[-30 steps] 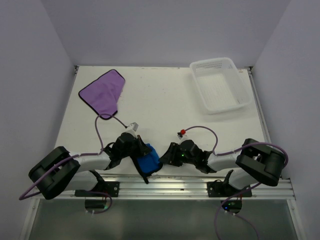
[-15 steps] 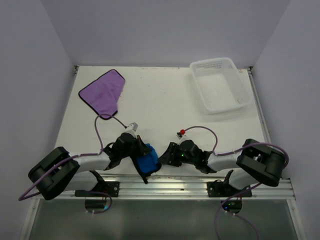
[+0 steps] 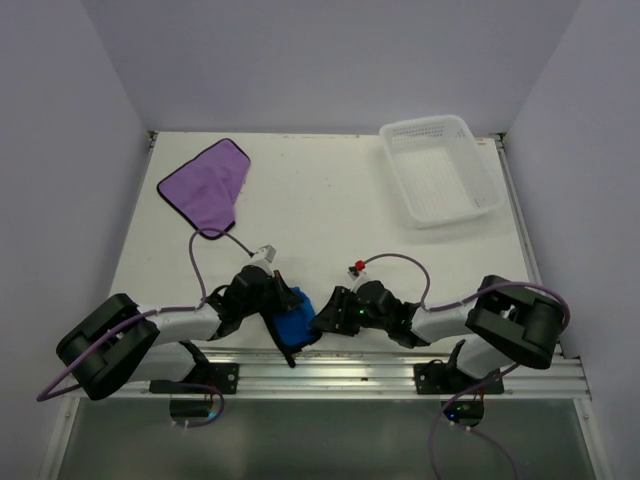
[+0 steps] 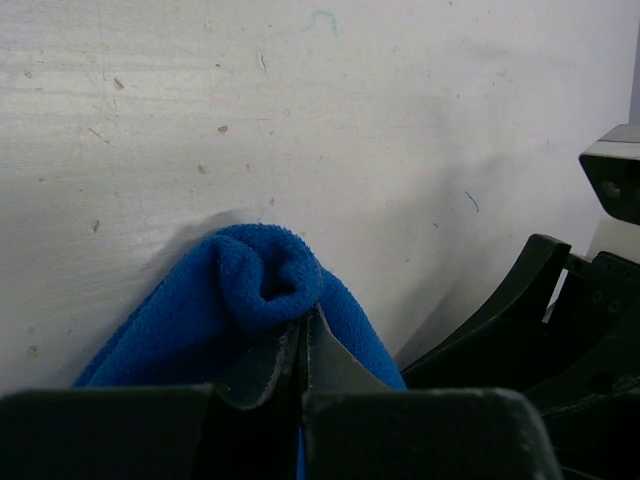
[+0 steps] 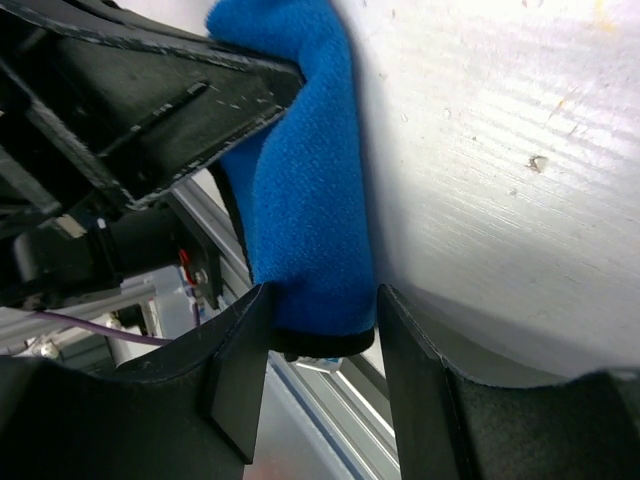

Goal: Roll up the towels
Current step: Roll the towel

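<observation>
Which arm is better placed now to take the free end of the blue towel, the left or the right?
The right, I think. The right fingers are open and stand on either side of one end of the blue towel, while the left fingers are shut on its fold.

A white perforated basket [image 3: 445, 180] sits at the table's [image 3: 330, 200] far right corner.

Blue towel roll [image 5: 300, 180], btwn spread R tool [image 5: 322, 292]

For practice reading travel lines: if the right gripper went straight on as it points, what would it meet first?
Probably the blue towel: its end lies right between the right gripper's open fingers.
</observation>
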Controlling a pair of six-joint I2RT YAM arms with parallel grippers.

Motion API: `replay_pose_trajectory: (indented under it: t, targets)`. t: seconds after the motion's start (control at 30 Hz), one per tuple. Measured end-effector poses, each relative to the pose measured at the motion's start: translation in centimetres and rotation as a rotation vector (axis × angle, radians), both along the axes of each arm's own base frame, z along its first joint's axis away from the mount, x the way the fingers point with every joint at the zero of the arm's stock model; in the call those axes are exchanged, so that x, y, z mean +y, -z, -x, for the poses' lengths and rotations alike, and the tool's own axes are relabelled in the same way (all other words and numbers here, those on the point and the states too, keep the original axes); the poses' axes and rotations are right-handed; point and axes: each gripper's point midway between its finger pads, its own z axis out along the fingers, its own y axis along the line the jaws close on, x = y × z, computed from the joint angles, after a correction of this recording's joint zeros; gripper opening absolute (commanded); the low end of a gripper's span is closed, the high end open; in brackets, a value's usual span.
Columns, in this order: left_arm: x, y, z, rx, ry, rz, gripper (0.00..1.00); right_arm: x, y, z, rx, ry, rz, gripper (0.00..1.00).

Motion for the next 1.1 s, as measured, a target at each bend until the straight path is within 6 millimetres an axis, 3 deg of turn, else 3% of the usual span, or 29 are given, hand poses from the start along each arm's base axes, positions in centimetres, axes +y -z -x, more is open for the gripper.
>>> replay_pose_trajectory:
  t: [0.4,0.53,0.7,1.1]
  targets:
    - [0.0,0.0,0.0,0.001,0.0,-0.001,0.0,0.9,0.9,1.0,0.003,-0.051,0.044,0.39]
    - [0.0,0.0,0.0,0.001,0.0,-0.001,0.0,1.4,1.3,1.5,-0.033,-0.087,0.122,0.25]
    - [0.1,0.1,0.1,0.003,0.001,-0.003,0.0,2.0,1.0,1.8,-0.124,-0.122,0.24,0.0]
    - [0.1,-0.1,0.0,0.021,0.006,-0.028,0.0,0.5,1.0,1.9,-0.286,-0.177,0.455,0.0]
